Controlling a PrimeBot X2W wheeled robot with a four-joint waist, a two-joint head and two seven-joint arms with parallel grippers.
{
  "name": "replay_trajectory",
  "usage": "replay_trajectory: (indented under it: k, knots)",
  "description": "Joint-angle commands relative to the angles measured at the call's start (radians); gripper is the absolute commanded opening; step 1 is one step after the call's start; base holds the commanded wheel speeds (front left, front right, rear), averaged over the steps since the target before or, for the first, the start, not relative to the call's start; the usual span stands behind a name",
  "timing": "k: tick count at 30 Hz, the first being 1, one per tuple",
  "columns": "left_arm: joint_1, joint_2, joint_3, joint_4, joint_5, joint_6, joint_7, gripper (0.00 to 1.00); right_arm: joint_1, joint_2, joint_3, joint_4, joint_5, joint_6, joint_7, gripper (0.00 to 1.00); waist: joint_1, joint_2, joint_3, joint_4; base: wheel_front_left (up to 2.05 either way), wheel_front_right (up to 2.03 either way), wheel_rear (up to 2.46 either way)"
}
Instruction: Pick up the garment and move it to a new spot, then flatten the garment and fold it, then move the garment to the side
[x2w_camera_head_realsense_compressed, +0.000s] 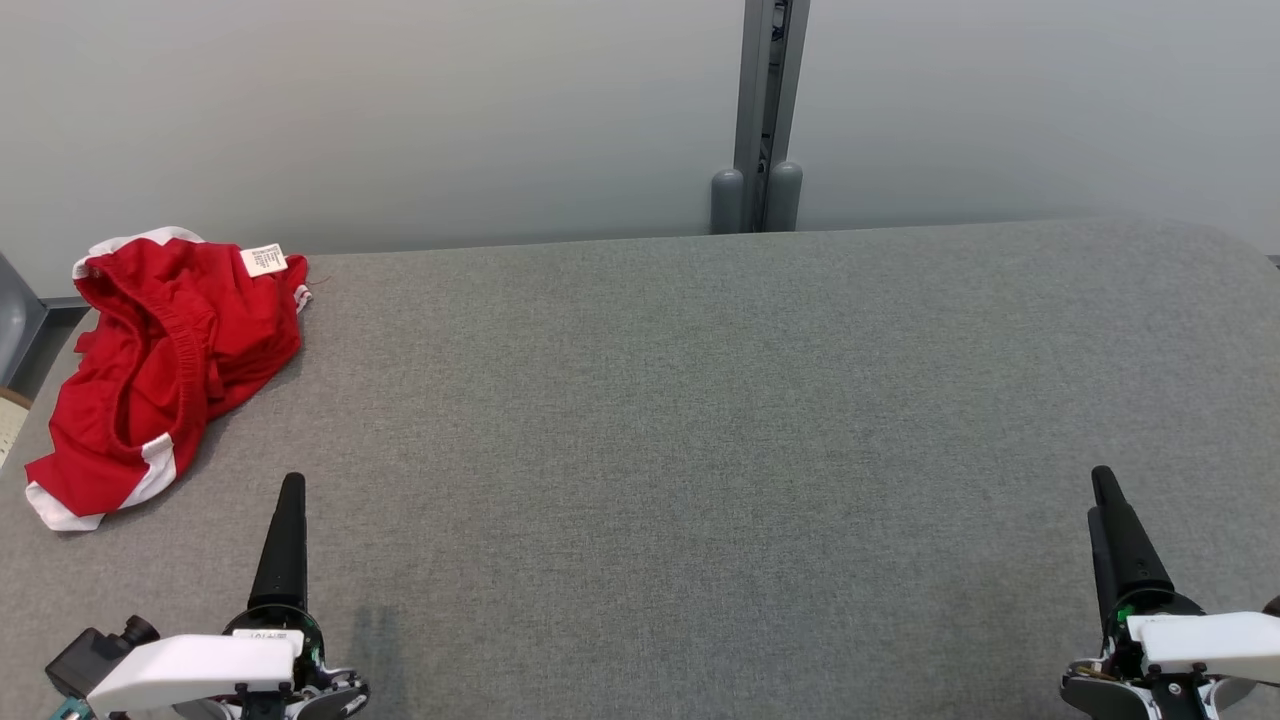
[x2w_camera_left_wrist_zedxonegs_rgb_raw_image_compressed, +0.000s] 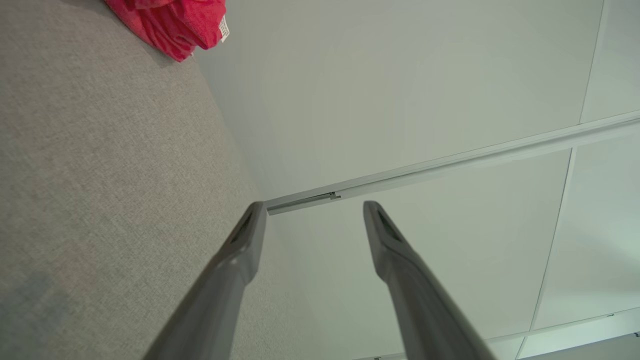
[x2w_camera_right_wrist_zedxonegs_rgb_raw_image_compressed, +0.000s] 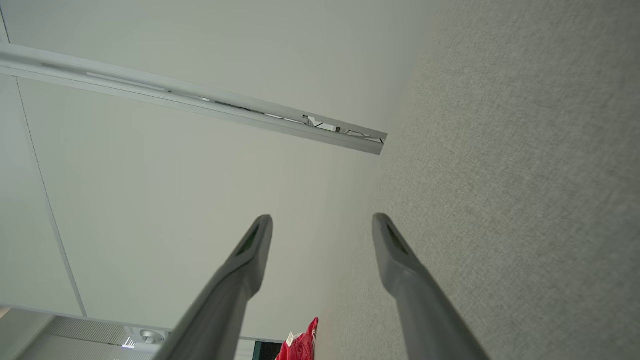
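— Grippers come first, low in the head view: left gripper (x2w_camera_head_realsense_compressed: 290, 492) at lower left, right gripper (x2w_camera_head_realsense_compressed: 1103, 485) at lower right. Each has a white wrist housing.

— What are the fingers (x2w_camera_left_wrist_zedxonegs_rgb_raw_image_compressed: 400, 260) like?

— Long, dark and smooth. They taper to blunt tips, with a shallow slot on each inner face near the tip. Both pairs stand spread wide with nothing between them. They hold nothing.

— And the pose?

— Both pairs lie low over the tabletop (x2w_camera_head_realsense_compressed: 700, 400) and point towards its far edge. In the head view each pair is seen edge-on, so it looks like a single spike.

— What is the tabletop made of?

— Grey felt-like cloth with a fine, even weave. The far right corner is rounded.

— Where is the garment (x2w_camera_head_realsense_compressed: 170, 350)?

— Crumpled at the far left corner of the tabletop. It is red, soft and creased, with white bands at the hems and a gathered waistband. A small white label (x2w_camera_head_realsense_compressed: 264, 260) lies on top at its far end. The left gripper is near its near hem but apart from it, with grey felt between them. The right gripper is well apart from it.

— What is behind?

— Pale, smooth wall (x2w_camera_head_realsense_compressed: 400, 120) and a grey metal post (x2w_camera_head_realsense_compressed: 765, 100) standing at the far edge.
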Motion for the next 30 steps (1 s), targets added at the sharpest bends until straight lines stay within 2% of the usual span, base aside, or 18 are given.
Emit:
replay_trajectory:
  k: [1, 23, 30]
  knots:
    - [-0.005, 0.011, -0.003, -0.023, 0.024, 0.004, -0.006, 1.00, -0.007, -0.010, 0.003, -0.025, -0.025, 0.001, -0.010, 1.00, 0.0000, -0.0001, 0.000, 0.000, 0.00, 0.00, 0.00]
    - [0.010, 0.014, -0.079, -0.124, 0.510, 0.066, -0.085, 1.00, 0.009, -0.014, 0.050, -0.133, -0.447, 0.001, -0.090, 1.00, 0.0000, -0.0001, 0.004, 0.001, 0.00, 0.00, 0.00]
    - [0.018, 0.014, -0.097, -0.133, 0.624, 0.080, -0.104, 1.00, 0.015, -0.016, 0.074, -0.148, -0.559, 0.001, -0.109, 1.00, 0.0000, -0.0001, 0.005, 0.000, 0.00, 0.00, 0.00]
